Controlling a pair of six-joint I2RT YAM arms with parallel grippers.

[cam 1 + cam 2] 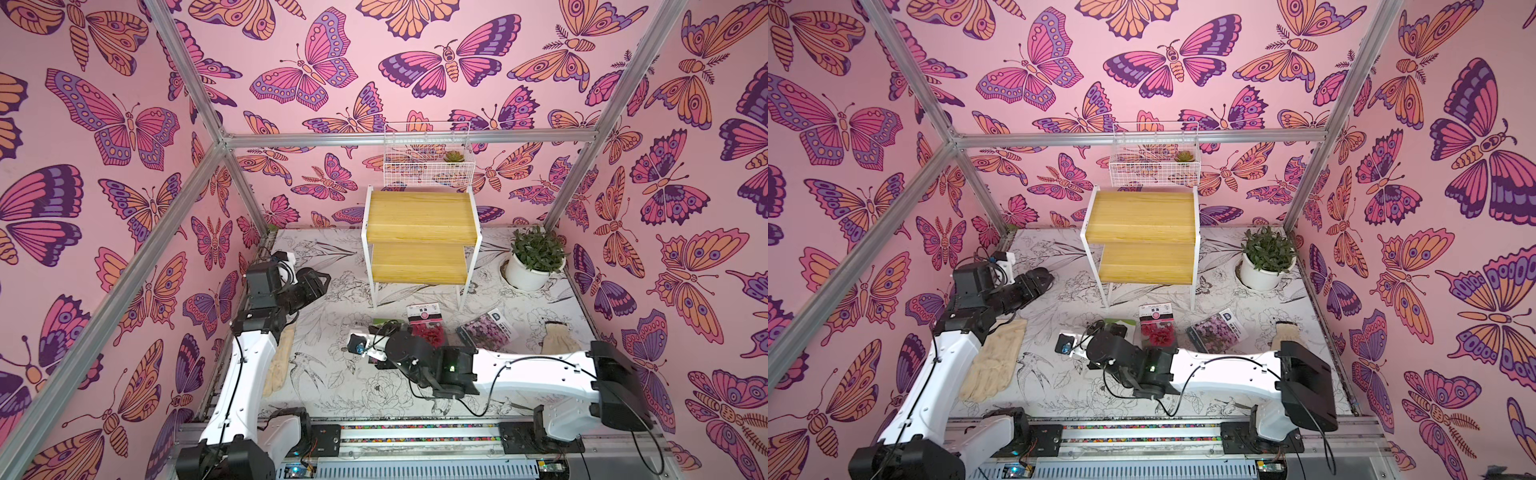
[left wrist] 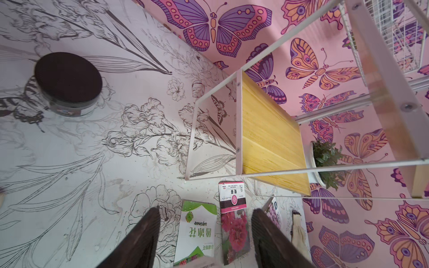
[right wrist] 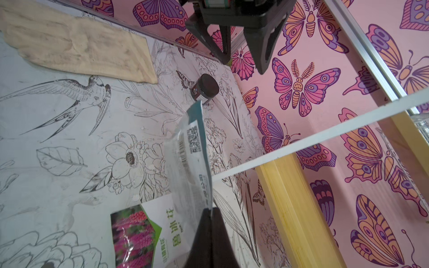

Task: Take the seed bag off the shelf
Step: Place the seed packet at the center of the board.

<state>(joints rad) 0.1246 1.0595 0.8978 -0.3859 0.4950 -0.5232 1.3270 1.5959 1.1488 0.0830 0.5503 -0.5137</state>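
A: Where is the seed bag?

B: The glossy white-and-green seed bag [image 3: 185, 162] is pinched in the right end effector [image 3: 211, 210], whose jaws are closed on its edge, in front of the yellow-slatted, white-framed stepped shelf [image 1: 419, 232] and off its boards.

A: And the left end effector [image 2: 205, 222]?

B: Left of the shelf, jaws partly apart, holding nothing, over the flower-printed counter [image 1: 332, 374].

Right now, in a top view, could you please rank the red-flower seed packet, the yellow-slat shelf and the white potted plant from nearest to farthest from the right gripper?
1. Red-flower seed packet, flat on the table just beside the right gripper.
2. Yellow-slat shelf, farther back, toward the rear wall.
3. White potted plant, in the far back corner.
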